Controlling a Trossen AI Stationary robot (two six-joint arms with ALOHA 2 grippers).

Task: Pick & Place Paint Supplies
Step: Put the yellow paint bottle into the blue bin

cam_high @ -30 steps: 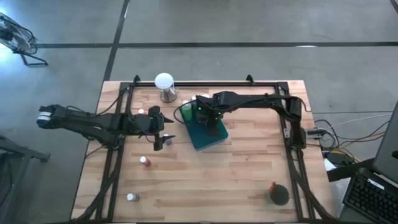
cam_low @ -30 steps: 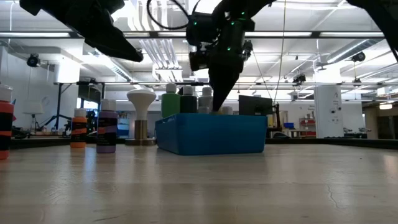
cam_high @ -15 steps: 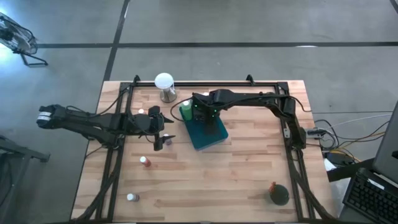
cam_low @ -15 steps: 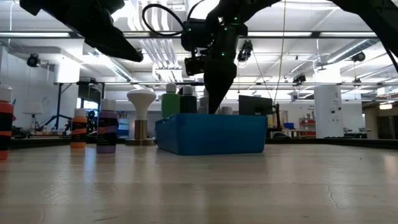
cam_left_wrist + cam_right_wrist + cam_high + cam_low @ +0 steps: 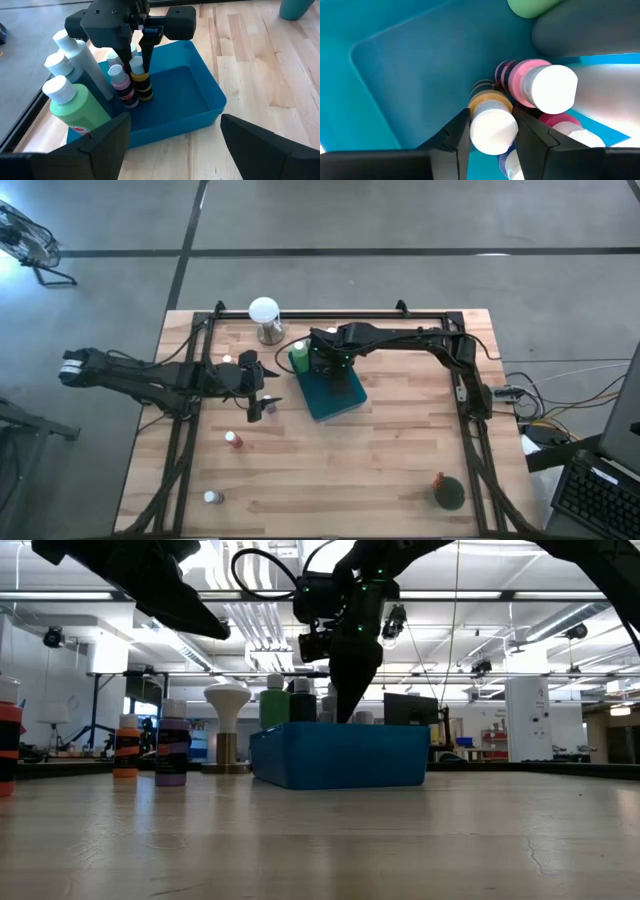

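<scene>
Four small bottles loose on the left half of the desk [image 5: 400,440]: white bottle [image 5: 210,498] near the front-left corner, red bottle [image 5: 232,440] farther in, purple bottle [image 5: 254,412] nearer the middle, one more white-capped bottle [image 5: 227,359] close by the left arm. Left claw [image 5: 175,120] high over the desk just beside the purple bottle and left of the tray [image 5: 338,398], spread wide, nothing between the fingers. Globe [image 5: 264,318] at the back edge, left of centre. Tray mid-desk, nearer the back edge. Upright at its left end a green bottle [image 5: 75,107] with grey bottles behind, then a pink bottle [image 5: 121,86] and a yellow bottle [image 5: 141,85] touching side by side. Right claw [image 5: 492,132] pointing straight down into the tray, pinching the yellow bottle by its white cap. Cannot tell whether the base touches the tray floor. Dark round thing [image 5: 450,495] near the front-right corner.
</scene>
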